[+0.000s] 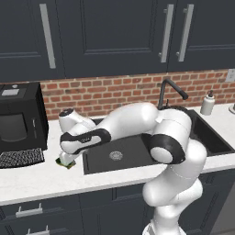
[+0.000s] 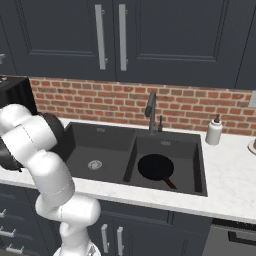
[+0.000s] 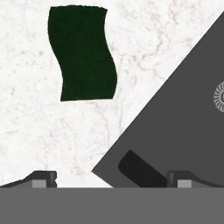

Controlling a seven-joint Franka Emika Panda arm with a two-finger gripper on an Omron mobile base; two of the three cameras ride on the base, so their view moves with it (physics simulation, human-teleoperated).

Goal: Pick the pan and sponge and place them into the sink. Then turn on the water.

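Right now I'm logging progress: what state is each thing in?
Pan: lying in the right basin of the sink.
Sponge: flat on the counter, untouched.
Gripper: open, empty, near the sponge.
Faucet: no water running.
Cabinet doors: closed.

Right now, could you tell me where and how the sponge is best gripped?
Across its two long wavy edges at the narrower middle, from straight above: the sponge lies flat on the counter, green side up, clear of the sink. The open end effector is offset.
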